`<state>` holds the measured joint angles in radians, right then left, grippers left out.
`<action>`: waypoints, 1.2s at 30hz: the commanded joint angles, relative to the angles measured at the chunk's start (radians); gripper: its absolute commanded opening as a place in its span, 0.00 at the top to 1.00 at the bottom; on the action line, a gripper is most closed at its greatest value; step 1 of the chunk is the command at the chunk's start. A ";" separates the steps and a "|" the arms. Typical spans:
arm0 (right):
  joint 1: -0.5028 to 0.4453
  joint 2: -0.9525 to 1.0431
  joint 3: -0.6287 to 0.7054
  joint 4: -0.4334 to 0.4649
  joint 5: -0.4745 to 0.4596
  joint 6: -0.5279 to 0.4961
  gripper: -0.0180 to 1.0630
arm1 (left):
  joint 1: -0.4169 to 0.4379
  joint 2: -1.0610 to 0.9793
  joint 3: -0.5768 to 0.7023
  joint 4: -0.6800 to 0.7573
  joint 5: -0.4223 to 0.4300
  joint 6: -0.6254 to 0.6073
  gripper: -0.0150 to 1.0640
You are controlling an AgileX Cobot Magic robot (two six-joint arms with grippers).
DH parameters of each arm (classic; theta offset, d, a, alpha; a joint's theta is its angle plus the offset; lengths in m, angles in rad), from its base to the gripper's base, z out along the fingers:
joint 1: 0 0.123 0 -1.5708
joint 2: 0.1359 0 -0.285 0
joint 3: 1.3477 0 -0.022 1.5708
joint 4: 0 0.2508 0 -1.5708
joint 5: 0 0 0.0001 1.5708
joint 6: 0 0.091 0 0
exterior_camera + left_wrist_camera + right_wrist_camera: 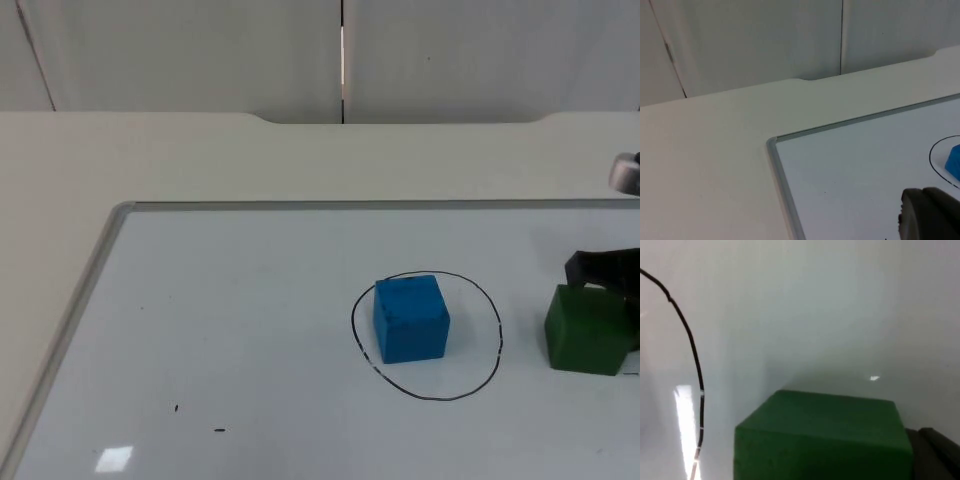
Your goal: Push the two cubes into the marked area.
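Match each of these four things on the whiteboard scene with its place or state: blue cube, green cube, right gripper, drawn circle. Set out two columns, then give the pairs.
1 blue cube
2 green cube
3 right gripper
4 drawn circle

A at the green cube's right side
B inside the circle
C outside the circle, to its right
D black line on the whiteboard

Pairs: 1-B, 2-C, 3-A, 4-D

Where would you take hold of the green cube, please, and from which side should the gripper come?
Judging from the top view, grip the green cube across two opposite vertical faces, coming down from above. It sits flat on the whiteboard, just outside the drawn circle, with its flat top exposed. The right gripper is already at its right side, so that arm seems best placed.
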<state>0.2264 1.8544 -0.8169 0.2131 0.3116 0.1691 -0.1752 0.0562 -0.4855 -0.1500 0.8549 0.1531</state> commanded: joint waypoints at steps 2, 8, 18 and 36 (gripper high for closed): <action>0.007 0.002 -0.001 0.020 -0.013 0.004 0.98 | 0.003 -0.005 0.002 0.007 -0.006 -0.009 0.99; 0.015 0.004 -0.001 0.037 -0.008 0.004 0.98 | 0.003 -0.005 0.002 0.007 -0.006 -0.009 0.99; 0.065 0.006 -0.001 0.063 -0.058 0.022 0.98 | 0.003 -0.005 0.002 0.007 -0.006 -0.009 0.99; 0.070 0.006 -0.001 0.083 -0.027 0.022 0.98 | 0.003 -0.005 0.002 0.007 -0.006 -0.009 0.99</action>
<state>0.2869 1.8605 -0.8169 0.2927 0.2763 0.1872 -0.1752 0.0562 -0.4855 -0.1500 0.8549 0.1515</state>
